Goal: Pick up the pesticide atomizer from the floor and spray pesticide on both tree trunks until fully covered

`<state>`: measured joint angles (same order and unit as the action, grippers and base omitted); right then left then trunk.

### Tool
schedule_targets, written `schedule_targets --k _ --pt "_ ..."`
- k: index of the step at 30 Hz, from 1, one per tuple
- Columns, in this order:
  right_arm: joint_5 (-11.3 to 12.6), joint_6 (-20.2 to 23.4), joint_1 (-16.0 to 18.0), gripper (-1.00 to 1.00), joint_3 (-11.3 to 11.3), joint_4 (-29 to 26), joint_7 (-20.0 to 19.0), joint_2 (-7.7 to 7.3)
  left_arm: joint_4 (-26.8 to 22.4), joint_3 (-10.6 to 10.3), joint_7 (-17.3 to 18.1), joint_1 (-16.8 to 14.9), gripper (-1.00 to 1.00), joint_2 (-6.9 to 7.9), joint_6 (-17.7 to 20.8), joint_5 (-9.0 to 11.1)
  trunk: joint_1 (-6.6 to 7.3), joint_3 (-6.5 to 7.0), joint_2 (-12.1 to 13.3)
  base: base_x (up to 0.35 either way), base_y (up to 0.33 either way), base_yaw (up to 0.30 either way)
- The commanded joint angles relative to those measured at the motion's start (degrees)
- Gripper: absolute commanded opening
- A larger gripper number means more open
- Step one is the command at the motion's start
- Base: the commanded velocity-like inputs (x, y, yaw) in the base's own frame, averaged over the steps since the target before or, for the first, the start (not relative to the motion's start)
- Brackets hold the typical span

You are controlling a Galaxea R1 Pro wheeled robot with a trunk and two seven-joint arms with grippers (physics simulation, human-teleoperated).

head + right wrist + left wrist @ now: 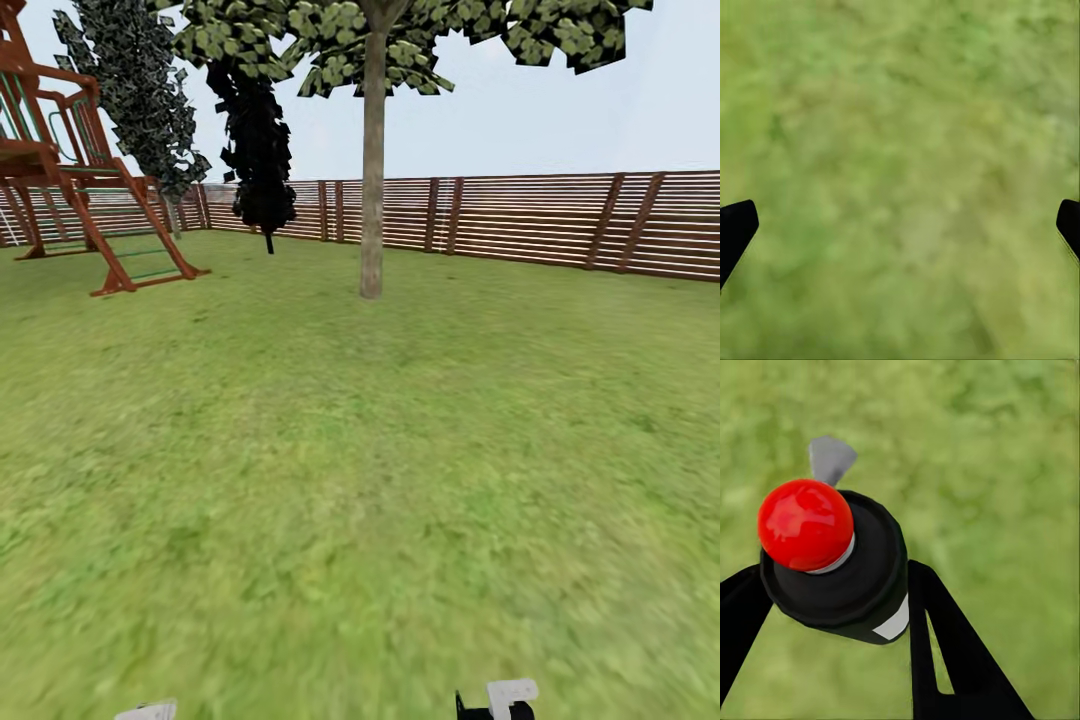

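- Your left gripper [832, 592] clamps the pesticide atomizer [836, 566], red tip up, above the lawn [1005, 472].
- Your right gripper [900, 225] hangs wide open over grass.
- Tree trunk [372, 170] stands well ahead.

- Open lawn [360, 480] is seen from the near edge out to the tree trunk [372, 170] at 12 o'clock; nothing stands on it between.
- The trunk is flanked by free grass on both sides.
- At 10 o'clock the way is blocked by a wooden play frame [70, 170], with a dark tree [260, 150] at 11 o'clock just beyond.
- The far side is closed by a slat fence [560, 225] from 11 to 2 o'clock.
- The space between the left gripper [832, 585] fingers is taken up by the pesticide atomizer [832, 562].
- Between the widely parted right gripper [900, 225] fingers only grass is seen.
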<state>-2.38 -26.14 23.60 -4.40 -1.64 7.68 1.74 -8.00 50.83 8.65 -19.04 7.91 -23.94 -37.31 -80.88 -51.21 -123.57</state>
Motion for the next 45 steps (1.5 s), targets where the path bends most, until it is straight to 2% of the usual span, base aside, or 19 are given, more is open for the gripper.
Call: schedule_targets --k 1,45 --pt "-0.26 -0.05 0.04 1.0 -0.44 0.06 0.58 0.01 0.0 0.5 0.4 -0.04 -1.0 0.0 -0.11 -0.13 -0.03 -0.05 -0.02 0.34 0.0 0.0" --pt "-0.26 -0.05 0.04 1.0 -0.45 0.06 0.58 0.01 0.01 0.38 0.41 -0.03 -1.0 -0.08 0.03 -0.26 -0.03 -0.05 -0.02 0.34 0.0 0.0"
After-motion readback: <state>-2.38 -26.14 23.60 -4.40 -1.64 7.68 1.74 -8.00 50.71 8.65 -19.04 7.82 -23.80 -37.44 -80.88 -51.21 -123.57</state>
